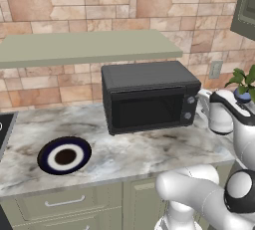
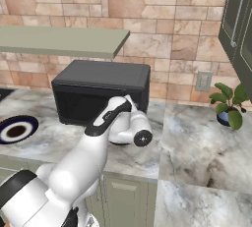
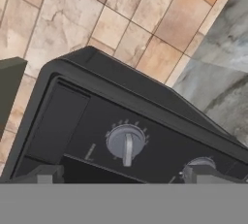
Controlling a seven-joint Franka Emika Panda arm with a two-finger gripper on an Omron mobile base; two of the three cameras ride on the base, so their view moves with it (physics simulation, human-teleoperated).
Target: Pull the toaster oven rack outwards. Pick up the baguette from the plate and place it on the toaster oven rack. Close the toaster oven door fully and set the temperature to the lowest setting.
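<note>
From the left base view, the toaster oven (image 1: 149, 97) sits on the counter (image 1: 149, 149) with its door (image 1: 147, 108) shut. The plate (image 1: 64, 156) lies near the front edge, well apart from the oven, and it has no bread on it. So the bread is most likely inside on the rack, though the dark glass hides it. The step in hand looks like the last one: turning the heat knob low.

From the right base view, the white arm reaches to the oven's right side, where the knobs are. The arm's own body hides the tool here.

In the hand view, the camera looks straight at the knob panel. A round grey knob (image 3: 126, 142) sits just above the two dark tips of the tool (image 3: 123, 174). The tips stand wide apart and hold nothing. A second knob (image 3: 201, 164) peeks out beside one tip.

Next, the tool should come onto the grey knob, pinch it, and twist it to the lowest mark.
</note>
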